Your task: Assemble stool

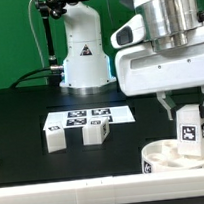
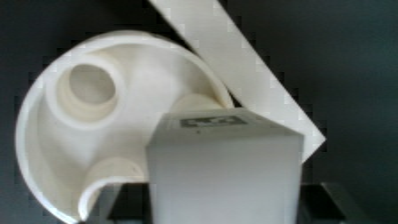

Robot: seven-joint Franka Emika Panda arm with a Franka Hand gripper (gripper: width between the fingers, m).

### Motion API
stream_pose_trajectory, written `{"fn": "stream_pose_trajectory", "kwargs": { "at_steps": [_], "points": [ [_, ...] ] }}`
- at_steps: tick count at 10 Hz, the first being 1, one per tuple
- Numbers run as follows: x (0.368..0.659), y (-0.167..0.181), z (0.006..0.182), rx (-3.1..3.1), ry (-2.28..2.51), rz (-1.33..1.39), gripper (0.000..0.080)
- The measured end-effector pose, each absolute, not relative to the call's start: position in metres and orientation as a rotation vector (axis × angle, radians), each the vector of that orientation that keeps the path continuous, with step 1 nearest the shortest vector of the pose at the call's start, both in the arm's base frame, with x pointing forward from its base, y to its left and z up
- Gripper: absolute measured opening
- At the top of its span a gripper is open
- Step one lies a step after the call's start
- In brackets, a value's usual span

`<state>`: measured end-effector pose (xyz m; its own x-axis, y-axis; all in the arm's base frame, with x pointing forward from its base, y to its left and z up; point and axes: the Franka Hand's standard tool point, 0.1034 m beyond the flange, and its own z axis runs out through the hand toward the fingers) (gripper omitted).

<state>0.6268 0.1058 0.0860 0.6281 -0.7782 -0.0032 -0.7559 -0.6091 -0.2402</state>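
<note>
Item: held leg block [image 1: 191, 132]. I read long axis vertical, block upright, tagged face toward exterior camera.
Location: exterior view's right, near front table edge, lower end at seat disc [image 1: 167, 160]; contact I cannot tell.
Gripper [image 1: 190, 114]: clamped on block's upper part, one finger each side.
Block: white plastic, chunky, squared, matte, black-and-white square tag.
Seat disc: white, low, round, smooth rim, with round socket [image 2: 84, 85].
Two spare leg blocks [image 1: 56, 137], [image 1: 96, 132] lie by marker board [image 1: 88, 117] on black table [image 1: 21, 117].

Seat disc [image 1: 165, 161] close to exterior view's right edge; leg block [image 2: 222, 175] tag blurred in wrist view.
</note>
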Motion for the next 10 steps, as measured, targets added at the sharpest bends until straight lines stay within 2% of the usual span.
{"fn": "stream_pose_trajectory", "kwargs": {
  "at_steps": [5,10],
  "points": [
    [0.6242,0.1175,0.0854,-2.234,1.808,-0.028,0.034],
    [0.6235,0.118,0.0844,-2.015,2.016,0.037,0.034]
  ]
}}
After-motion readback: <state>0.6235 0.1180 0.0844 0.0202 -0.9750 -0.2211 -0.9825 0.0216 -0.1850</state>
